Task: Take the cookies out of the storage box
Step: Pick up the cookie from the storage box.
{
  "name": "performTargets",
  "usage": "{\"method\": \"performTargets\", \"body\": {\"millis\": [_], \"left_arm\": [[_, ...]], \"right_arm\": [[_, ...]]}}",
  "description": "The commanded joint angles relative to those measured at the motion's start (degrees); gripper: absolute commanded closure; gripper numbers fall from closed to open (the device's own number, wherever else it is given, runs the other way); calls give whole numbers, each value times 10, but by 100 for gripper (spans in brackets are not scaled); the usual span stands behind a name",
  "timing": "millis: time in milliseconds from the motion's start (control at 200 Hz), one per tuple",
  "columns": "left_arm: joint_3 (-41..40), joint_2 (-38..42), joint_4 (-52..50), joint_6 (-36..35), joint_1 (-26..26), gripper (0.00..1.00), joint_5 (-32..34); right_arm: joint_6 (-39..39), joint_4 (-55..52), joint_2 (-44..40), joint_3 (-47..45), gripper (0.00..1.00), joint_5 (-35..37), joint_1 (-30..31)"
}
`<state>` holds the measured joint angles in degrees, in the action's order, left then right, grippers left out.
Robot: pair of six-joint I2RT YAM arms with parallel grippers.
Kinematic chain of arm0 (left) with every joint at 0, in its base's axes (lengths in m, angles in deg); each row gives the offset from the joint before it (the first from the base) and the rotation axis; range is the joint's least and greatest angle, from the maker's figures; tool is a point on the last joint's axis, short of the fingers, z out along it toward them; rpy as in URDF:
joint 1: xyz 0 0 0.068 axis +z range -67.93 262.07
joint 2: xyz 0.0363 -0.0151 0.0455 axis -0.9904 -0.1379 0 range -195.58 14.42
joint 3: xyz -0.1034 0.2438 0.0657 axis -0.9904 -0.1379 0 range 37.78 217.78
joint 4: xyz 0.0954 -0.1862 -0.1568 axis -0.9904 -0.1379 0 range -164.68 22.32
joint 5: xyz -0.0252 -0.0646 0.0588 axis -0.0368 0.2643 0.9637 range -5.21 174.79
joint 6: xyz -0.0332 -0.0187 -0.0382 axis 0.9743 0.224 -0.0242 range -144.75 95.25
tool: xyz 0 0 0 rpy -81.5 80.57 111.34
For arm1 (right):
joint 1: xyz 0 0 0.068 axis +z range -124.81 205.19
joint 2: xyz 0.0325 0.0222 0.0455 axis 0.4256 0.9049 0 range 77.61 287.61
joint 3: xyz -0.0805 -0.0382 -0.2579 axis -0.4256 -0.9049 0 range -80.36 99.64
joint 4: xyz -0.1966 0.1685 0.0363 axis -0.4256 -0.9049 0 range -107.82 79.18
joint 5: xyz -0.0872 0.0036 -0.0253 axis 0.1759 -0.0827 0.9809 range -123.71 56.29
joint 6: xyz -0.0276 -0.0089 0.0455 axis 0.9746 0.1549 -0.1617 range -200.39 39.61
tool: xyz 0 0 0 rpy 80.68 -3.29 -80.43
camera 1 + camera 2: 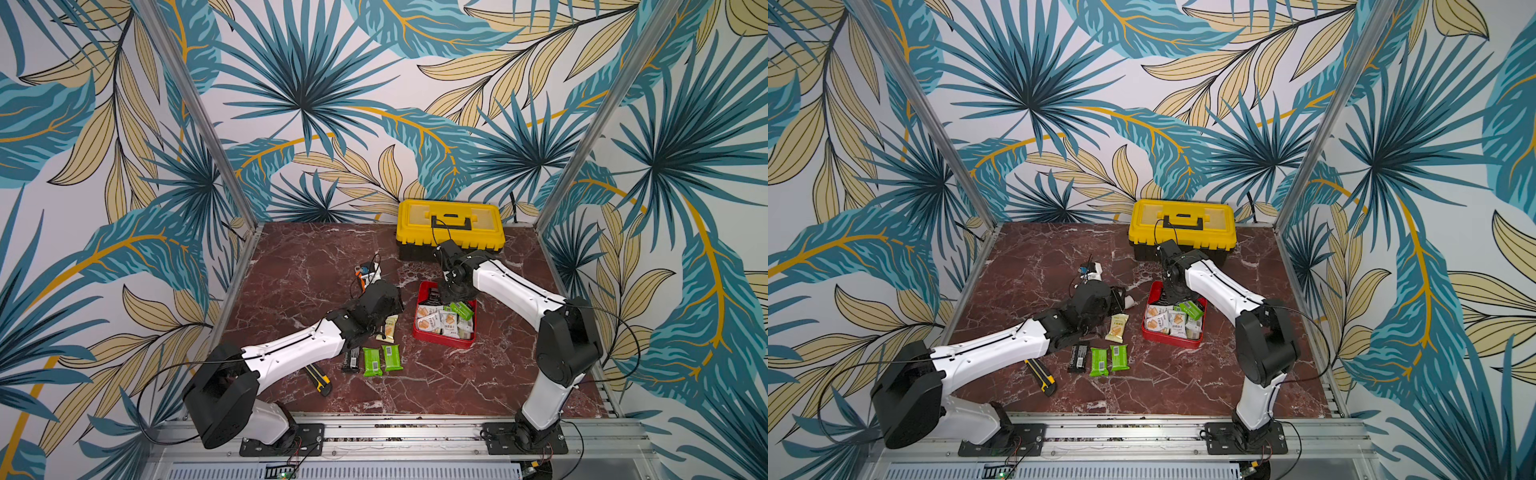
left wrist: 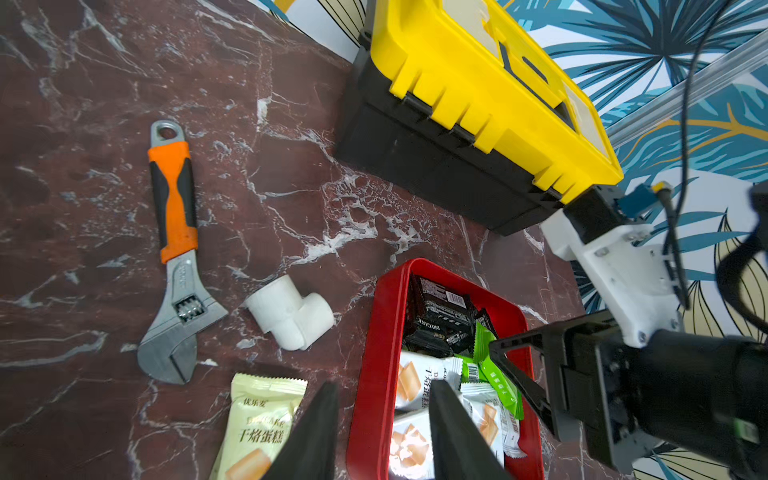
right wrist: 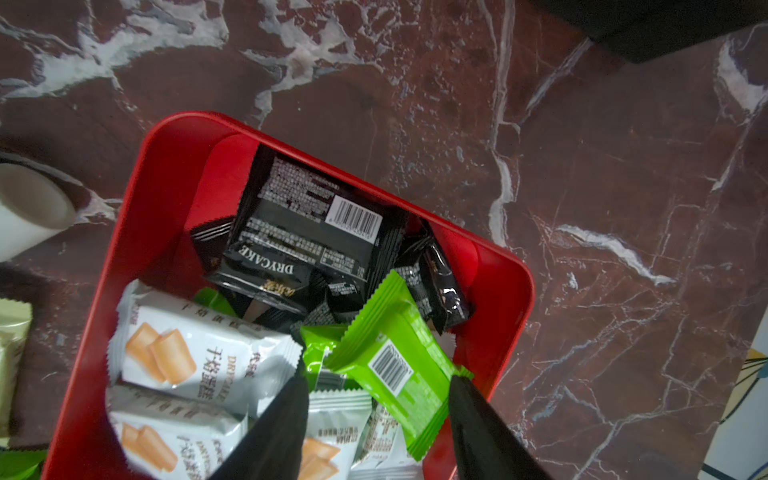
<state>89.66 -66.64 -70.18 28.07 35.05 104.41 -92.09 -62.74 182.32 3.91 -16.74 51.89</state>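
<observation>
Over on the left, four wrapped cookie packets are already lying on the dark red marbled table [image 1: 478, 382]: a black packet [image 1: 350, 360], two bright green packets [image 1: 372, 361] and a cream packet [image 1: 388, 328]. The left hand [image 2: 384, 399] is hovering right beside the cream one, with its fingers spread and nothing between them. One finger is hanging over the low wall of the shallow red storage box [image 2: 376, 332]. I am worrying that a sideways swing from there is going to clip that wall and shove the light box across the table.

Inside the box, the remaining cookies [image 3: 199, 357], white, green and black, are lying loosely over one another. The right hand [image 3: 376, 380] is reaching down among them, fingers apart and straddling a tilted green packet [image 3: 399, 332], not squeezing it yet. That wrapper is looking slick and is resting on its neighbours. The fingers may be catching only a crimped edge and dropping it, or dragging a second packet along. Both arms are crowding the same box, so they are risking a bump.
</observation>
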Motion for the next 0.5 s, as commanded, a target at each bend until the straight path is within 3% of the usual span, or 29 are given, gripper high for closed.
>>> {"method": "performTargets", "body": {"millis": [0,491], "left_arm": [[-32,26,-17,20,2,60,15],[-75,69,-35,35,2,60,23]], "right_arm": [[12,-43,29,22,42,51,10],[5,-88,112,80,43,95,37]]}}
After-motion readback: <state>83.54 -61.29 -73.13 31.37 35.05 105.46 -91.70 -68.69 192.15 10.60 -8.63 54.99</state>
